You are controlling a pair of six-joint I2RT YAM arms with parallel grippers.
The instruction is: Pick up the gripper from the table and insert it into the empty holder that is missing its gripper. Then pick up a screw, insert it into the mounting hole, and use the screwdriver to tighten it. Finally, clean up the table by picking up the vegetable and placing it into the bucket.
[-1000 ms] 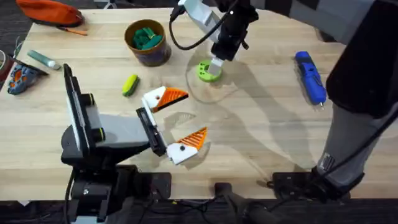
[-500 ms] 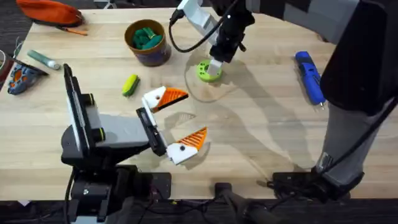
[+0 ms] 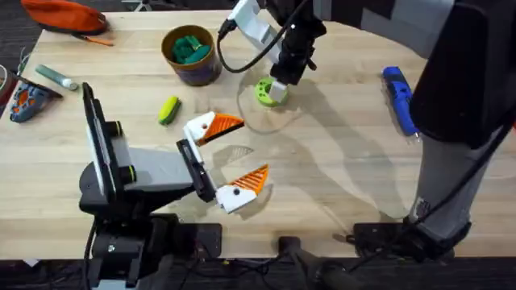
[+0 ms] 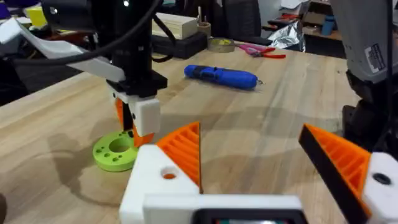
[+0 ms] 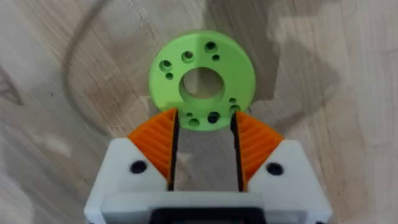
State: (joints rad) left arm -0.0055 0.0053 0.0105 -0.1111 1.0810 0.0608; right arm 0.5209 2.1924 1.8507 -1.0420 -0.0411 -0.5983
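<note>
While the wooden desk (image 3: 339, 185) carries everything here, we see the right arm reaching across to the far middle, where the right gripper (image 5: 204, 140) hangs just above a green ring-shaped disc (image 5: 201, 81); its jaws are open, the orange pads either side of the disc's near edge, and we cannot tell whether they touch it. The left arm sits low at the near left, and the left gripper (image 3: 230, 157) has its jaws spread wide and empty, white blocks with orange ribbed fingers (image 3: 252, 180) pointing toward the middle of the desk.

The bucket (image 3: 191, 53), tan-rimmed with green pieces inside, stands at the far left-centre, well apart from both grippers. The blue screwdriver (image 3: 401, 98) lies on its side toward the far right edge, beyond the disc in the left wrist view (image 4: 221, 75). The vegetable (image 3: 168, 109), yellow with a green end, lies on the desk between the bucket and the left gripper, touching neither. At the far left edge we see an orange pouch (image 3: 66, 14) and a grey-green marker pen (image 3: 56, 76).
</note>
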